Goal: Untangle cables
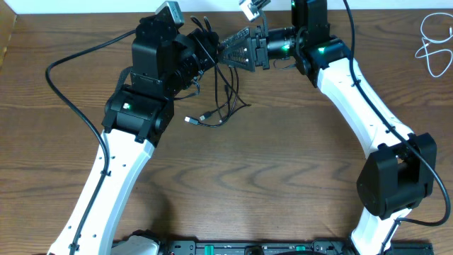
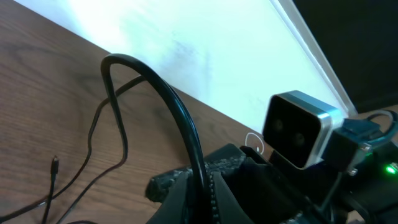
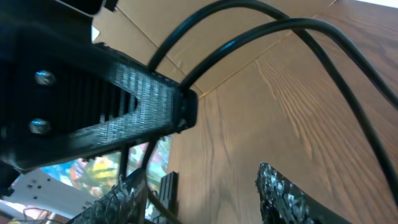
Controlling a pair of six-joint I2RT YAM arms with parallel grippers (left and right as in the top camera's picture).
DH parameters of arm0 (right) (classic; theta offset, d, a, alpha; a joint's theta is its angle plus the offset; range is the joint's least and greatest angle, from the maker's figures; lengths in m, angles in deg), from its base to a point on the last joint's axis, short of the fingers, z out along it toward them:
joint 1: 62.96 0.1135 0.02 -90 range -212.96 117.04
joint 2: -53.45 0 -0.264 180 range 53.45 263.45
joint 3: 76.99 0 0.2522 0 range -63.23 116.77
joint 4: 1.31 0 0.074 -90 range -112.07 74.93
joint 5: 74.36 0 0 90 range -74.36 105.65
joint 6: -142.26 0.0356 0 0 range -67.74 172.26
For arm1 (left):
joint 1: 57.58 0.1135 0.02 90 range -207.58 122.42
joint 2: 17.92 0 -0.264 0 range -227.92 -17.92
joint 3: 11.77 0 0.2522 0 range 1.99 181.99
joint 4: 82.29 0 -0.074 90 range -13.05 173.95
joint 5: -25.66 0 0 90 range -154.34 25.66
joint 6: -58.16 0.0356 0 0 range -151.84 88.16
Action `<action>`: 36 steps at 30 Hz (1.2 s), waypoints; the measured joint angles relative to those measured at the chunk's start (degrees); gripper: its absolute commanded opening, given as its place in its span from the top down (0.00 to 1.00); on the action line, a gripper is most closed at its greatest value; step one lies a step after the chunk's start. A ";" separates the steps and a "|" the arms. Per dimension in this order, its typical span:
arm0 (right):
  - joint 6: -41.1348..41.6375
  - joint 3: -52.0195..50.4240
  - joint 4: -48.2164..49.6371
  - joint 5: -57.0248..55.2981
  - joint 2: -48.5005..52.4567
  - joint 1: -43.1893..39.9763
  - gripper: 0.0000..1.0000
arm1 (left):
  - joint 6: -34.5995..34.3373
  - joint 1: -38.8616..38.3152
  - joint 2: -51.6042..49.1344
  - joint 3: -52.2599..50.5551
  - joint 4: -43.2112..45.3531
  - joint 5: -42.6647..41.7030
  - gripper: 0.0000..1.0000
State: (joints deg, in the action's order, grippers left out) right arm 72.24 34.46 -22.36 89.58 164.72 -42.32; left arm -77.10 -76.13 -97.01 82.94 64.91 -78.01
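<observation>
The black cable (image 1: 225, 99) hangs in loose loops from my left gripper (image 1: 207, 48) down to the table, its small plug ends (image 1: 191, 120) lying on the wood. In the left wrist view the left gripper (image 2: 200, 193) is shut on the black cable (image 2: 155, 87), which arches up from the jaws. My right gripper (image 1: 230, 51) faces the left one at close range. In the right wrist view the right gripper (image 3: 205, 199) is open, with black cable strands (image 3: 280, 25) running above it. The white cable (image 1: 435, 42) lies coiled at the far right.
The two arms meet at the table's back centre. The right arm's wrist camera (image 2: 298, 127) shows close by in the left wrist view. A left gripper finger (image 3: 124, 93) fills the upper left of the right wrist view. A cardboard sheet (image 1: 7, 35) lies at the back left.
</observation>
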 measured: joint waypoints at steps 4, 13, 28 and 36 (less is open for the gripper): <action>0.79 0.00 0.11 0.26 0.00 0.02 0.48 | 0.00 0.00 0.00 0.00 0.00 0.50 0.93; 1.73 0.00 0.74 0.46 0.00 0.74 0.48 | -2.34 -0.02 0.00 0.00 0.02 0.50 0.93; 3.98 0.02 -2.40 -5.90 -0.66 1.88 0.99 | -4.42 -1.03 -0.02 0.00 -0.20 0.92 0.88; 4.44 0.04 -7.15 -13.29 -0.68 -3.63 0.99 | -4.44 -1.07 0.00 0.00 -1.03 0.90 0.89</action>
State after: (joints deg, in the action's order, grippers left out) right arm 76.68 34.51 -29.51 76.29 164.04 -45.95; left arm -81.54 -77.20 -97.01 82.94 63.88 -77.12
